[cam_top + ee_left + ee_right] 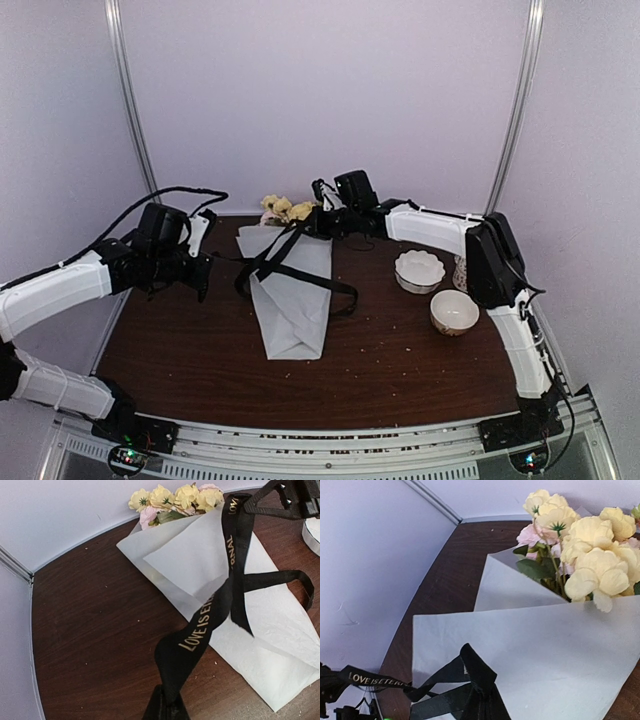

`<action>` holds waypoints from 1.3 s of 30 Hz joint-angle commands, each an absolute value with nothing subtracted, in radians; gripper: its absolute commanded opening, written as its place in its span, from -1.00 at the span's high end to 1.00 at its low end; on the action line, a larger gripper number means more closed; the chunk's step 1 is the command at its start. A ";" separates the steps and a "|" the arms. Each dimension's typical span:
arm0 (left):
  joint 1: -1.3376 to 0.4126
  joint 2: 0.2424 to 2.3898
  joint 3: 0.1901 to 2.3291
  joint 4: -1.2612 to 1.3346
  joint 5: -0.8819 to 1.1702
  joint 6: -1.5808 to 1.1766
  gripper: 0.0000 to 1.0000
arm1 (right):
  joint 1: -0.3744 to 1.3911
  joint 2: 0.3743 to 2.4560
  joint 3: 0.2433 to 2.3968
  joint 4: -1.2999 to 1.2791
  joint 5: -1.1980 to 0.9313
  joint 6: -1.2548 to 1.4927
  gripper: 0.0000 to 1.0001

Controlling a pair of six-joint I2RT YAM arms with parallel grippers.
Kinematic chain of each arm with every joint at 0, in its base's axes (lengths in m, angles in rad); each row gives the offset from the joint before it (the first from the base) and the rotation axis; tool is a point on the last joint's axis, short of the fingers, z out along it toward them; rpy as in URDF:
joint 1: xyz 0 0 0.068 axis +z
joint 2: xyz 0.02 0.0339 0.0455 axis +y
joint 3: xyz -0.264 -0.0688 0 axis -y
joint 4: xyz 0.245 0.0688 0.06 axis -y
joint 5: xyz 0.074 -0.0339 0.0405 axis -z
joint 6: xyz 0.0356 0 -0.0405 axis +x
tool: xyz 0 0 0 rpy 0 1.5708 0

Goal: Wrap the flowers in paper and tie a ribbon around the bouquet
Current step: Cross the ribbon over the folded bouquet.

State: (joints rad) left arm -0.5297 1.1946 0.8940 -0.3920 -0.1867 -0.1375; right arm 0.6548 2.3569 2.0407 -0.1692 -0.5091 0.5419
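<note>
The bouquet lies mid-table: yellow and pink flowers (284, 208) at the far end, the pale paper (293, 300) folded in a cone toward me. The black ribbon (262, 263) stretches above the paper between both grippers, and a loop of it trails to the right (343, 290). My left gripper (205, 264) hangs left of the bouquet, shut on one ribbon end (200, 625). My right gripper (313, 222) hovers beside the flowers, shut on a folded part of the ribbon (476, 666). The wrist views show the flowers (175, 497) (590, 545) and the paper (200, 555) (545, 655) close up.
A scalloped white bowl (419, 270) and a plain bowl (454, 311) stand to the right of the bouquet, under the right arm. A patterned cup (460, 272) is half hidden behind that arm. White walls close the table's far and side edges.
</note>
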 commanded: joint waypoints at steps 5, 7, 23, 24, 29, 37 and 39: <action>-0.558 1.206 0.890 -0.462 -0.252 -0.213 1.00 | 0.667 2.497 2.168 -0.282 -0.332 0.493 1.00; -0.557 1.233 0.910 -0.511 -0.278 -0.246 0.85 | 0.679 2.500 2.147 -0.310 -0.353 0.485 1.00; -0.599 1.756 1.333 -0.522 0.036 0.315 -0.36 | 0.698 2.440 1.994 -0.256 -0.516 0.646 1.00; -0.598 1.799 1.356 -0.536 0.017 0.342 -0.34 | 0.696 2.434 1.992 -0.256 -0.515 0.649 1.00; -0.584 1.895 1.382 -0.472 -0.042 0.426 -0.34 | 0.686 2.420 1.991 -0.248 -0.525 0.669 1.00; -0.580 2.040 1.479 -0.473 -0.187 0.435 0.06 | 0.683 2.401 1.971 -0.219 -0.549 0.697 1.00; -0.577 2.026 1.468 -0.452 -0.180 0.438 0.08 | 0.683 2.391 1.952 -0.201 -0.554 0.702 1.00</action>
